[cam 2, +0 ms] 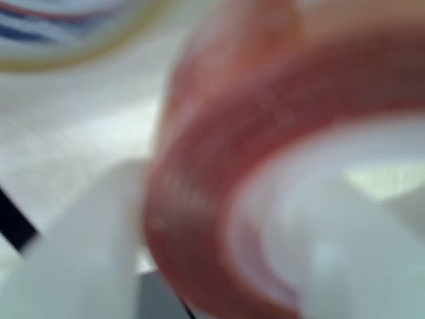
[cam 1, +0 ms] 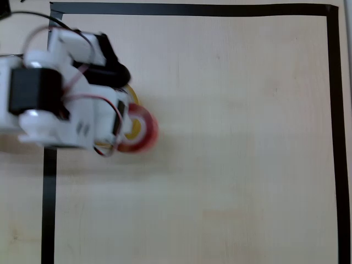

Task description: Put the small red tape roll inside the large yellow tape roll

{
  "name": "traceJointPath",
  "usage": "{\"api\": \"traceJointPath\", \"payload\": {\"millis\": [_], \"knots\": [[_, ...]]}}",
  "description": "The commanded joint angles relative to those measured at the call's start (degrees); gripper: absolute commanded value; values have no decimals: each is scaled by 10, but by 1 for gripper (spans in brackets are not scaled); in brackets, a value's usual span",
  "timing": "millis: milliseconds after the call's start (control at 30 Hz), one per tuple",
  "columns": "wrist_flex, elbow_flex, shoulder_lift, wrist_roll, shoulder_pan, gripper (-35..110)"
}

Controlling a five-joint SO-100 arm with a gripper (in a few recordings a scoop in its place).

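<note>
In the overhead view the small red tape roll (cam 1: 144, 131) hangs at the tip of my white gripper (cam 1: 125, 125), near the left side of the taped square. Slivers of the large yellow tape roll (cam 1: 133, 98) peek out from under the arm and through the red ring's hole; most of it is hidden. In the blurred wrist view the red roll (cam 2: 199, 173) looms very close. One white finger (cam 2: 86, 259) lies outside its wall and the other sits inside its white core, so the gripper (cam 2: 206, 272) is shut on it. The yellow roll's printed rim (cam 2: 60, 33) shows at the top left.
A black tape border (cam 1: 333, 132) frames the pale wooden table (cam 1: 231, 165). Its left strip (cam 1: 49, 209) runs under the arm. The arm's body and cables cover the upper left.
</note>
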Motion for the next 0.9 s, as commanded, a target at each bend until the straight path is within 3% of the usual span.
{"api": "traceJointPath", "payload": {"millis": [0, 300, 533, 700, 867], "knots": [[-47, 128, 158, 23, -30, 0], [-142, 355, 279, 33, -53, 0], [-211, 423, 254, 29, -93, 0], [-229, 421, 229, 29, -97, 18], [-229, 423, 231, 28, -96, 22]]}}
